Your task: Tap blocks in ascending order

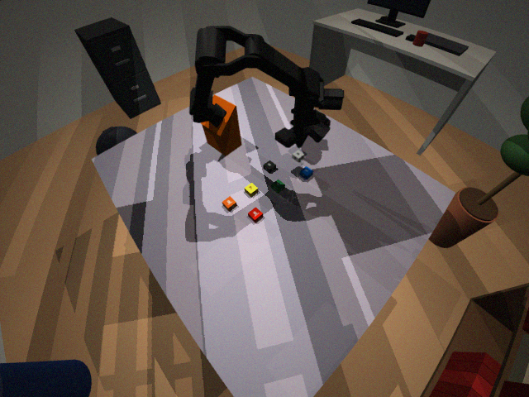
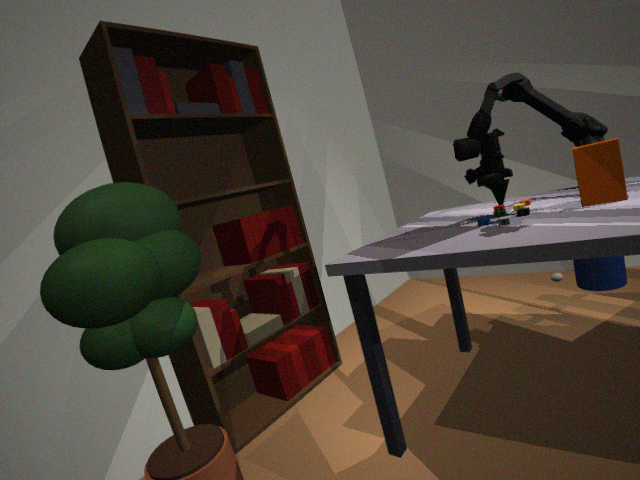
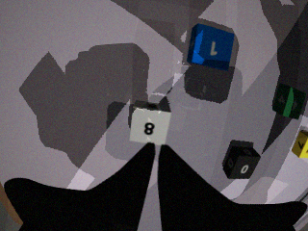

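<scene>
My gripper (image 1: 300, 145) (image 2: 501, 203) (image 3: 156, 149) is shut and empty, its tips a little above the white block (image 1: 297, 155) (image 2: 504, 221) (image 3: 150, 126), which shows an 8. The blue block (image 1: 306, 172) (image 2: 483, 221) (image 3: 212, 46) shows a 1. The black block (image 1: 269, 165) (image 2: 523, 211) (image 3: 242, 161) shows a 0. The green block (image 1: 278, 185) (image 3: 289, 101) has a dim digit. The yellow block (image 1: 250, 188) (image 3: 303, 144) is cut off in the wrist view. The orange block (image 1: 229, 203) and red block (image 1: 255, 213) lie farther off; their digits are too small to read.
An orange box (image 1: 225, 132) (image 2: 600, 173) stands at the arm's base. All the blocks lie on the grey table (image 1: 273, 316) (image 2: 439, 260). A desk, a filing cabinet, a potted plant and a bookshelf stand away from the table.
</scene>
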Robot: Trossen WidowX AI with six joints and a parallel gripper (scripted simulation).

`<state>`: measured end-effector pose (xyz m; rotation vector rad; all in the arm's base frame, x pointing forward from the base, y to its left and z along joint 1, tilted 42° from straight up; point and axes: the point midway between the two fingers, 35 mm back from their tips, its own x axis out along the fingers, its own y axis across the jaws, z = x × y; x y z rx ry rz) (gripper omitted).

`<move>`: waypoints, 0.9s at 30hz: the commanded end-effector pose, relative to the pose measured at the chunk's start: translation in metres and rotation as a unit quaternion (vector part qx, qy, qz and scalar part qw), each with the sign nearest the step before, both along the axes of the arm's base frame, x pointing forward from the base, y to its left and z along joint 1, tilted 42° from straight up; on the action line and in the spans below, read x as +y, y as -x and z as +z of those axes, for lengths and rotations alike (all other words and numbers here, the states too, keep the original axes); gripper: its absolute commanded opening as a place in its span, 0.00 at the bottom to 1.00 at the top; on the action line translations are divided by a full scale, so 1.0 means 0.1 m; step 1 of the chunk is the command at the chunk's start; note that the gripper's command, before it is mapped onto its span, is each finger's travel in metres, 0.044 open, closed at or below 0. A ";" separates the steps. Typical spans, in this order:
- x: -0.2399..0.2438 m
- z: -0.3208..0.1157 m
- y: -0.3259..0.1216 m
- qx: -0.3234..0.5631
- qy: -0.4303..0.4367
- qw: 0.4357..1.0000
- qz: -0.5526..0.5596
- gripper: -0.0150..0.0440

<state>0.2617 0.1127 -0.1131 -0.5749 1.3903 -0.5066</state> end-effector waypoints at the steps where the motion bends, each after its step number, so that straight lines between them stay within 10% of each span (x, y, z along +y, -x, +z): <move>1: -0.12 -0.11 0.04 0.006 0.006 1.000 0.004 0.29; 27: -0.32 -0.34 0.01 0.005 0.007 1.000 0.004 0.29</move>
